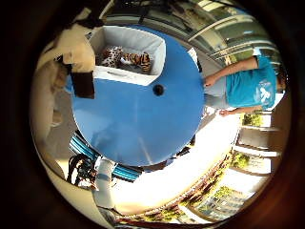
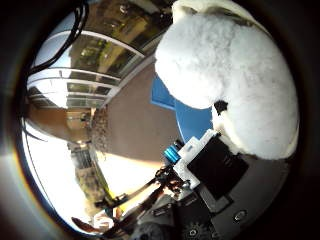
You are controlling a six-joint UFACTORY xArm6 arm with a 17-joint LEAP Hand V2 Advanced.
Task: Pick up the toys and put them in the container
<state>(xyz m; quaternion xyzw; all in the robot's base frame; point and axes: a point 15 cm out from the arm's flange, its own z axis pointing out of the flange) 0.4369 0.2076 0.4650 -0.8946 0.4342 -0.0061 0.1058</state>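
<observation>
The hand (image 2: 210,170) hangs well above a round blue table (image 1: 138,119), its palm looking down on the tabletop from some height. A fluffy white plush toy (image 2: 235,80) fills much of the thumb side view, pressed close against the palm, with a white and black finger part lying against its underside; the fingers look closed around it, so the hand is grasping the toy. In the little finger side view a cream and brown part of what may be the same toy shows at the upper left of the frame, though that cannot be told for certain. On the table near its edge stands a white container (image 1: 157,52), an open box, and inside it lies a tiger toy (image 1: 138,59) beside a spotted toy (image 1: 112,56). A small dark hole (image 1: 158,89) marks the table's middle, near the container.
</observation>
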